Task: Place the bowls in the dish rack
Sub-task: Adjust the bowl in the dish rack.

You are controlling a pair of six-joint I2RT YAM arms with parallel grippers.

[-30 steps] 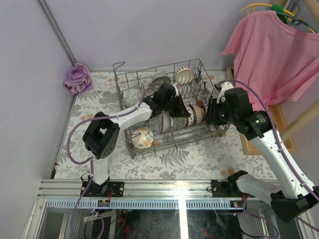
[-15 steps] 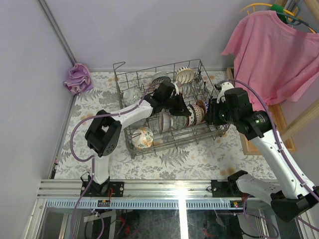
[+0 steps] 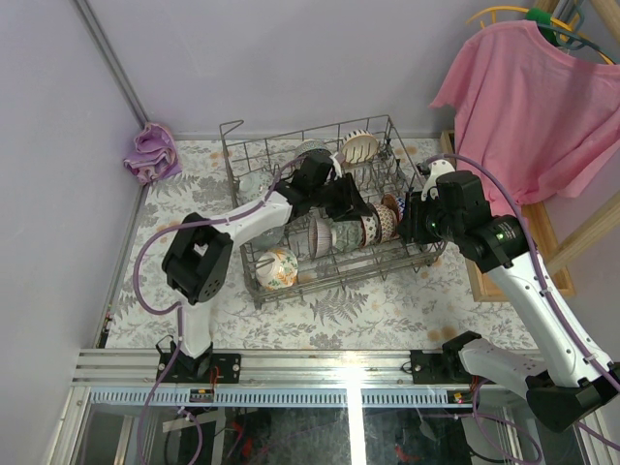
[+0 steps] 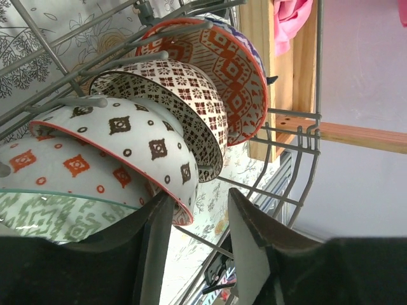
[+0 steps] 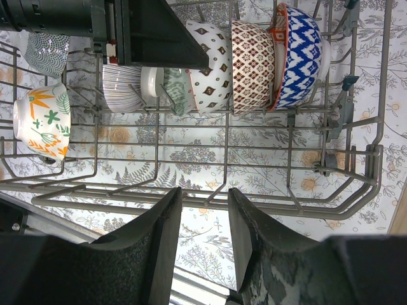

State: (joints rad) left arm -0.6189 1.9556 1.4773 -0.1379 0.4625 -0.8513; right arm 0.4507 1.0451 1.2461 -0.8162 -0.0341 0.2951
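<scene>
Dish rack (image 3: pixel 254 279) sits mid-table on the floral-print table cover (image 3: pixel 387 310). All positions below are given rel. to the rack.

Bowl row (image 3: pixel 354 231): stands on edge between the tines, right-centre of rack, bowls nested close together. Order in right wrist view, from the rack's right end inward:
1. blue-and-white bowl (image 5: pixel 304 57)
2. brown-patterned bowl (image 5: pixel 252 67)
3. white diamond bowl (image 5: pixel 213 63)
4. pale green bowl (image 5: pixel 173 89)
5. striped bowl (image 5: pixel 124 86)

Floral bowl (image 3: pixel 276 268): near-left corner of rack, lying on its side, well apart from the row. Lined bowl (image 3: pixel 359 146) and grey-patterned bowl (image 3: pixel 312 152): along the rack's back side, upright on edge.

Left gripper (image 4: pixel 194 238): inside the rack, just over the inner part of the row. Fingers apart, rack wire, table cover and the rim of the white diamond bowl show through the gap. Rim of the white diamond bowl lies just beside one finger; contact y/n cannot be told. Pale green bowl sits close against the gripper body.

Right gripper (image 5: pixel 203 235): above the rack, over its right end. Fingers apart, empty. Its cam looks across the rack floor toward the row.

Misc.: purple cloth (image 3: pixel 150 153) lies off the rack's back-left corner, near the wall. Pink shirt (image 3: pixel 523 97) hangs beyond the rack's right end.
</scene>
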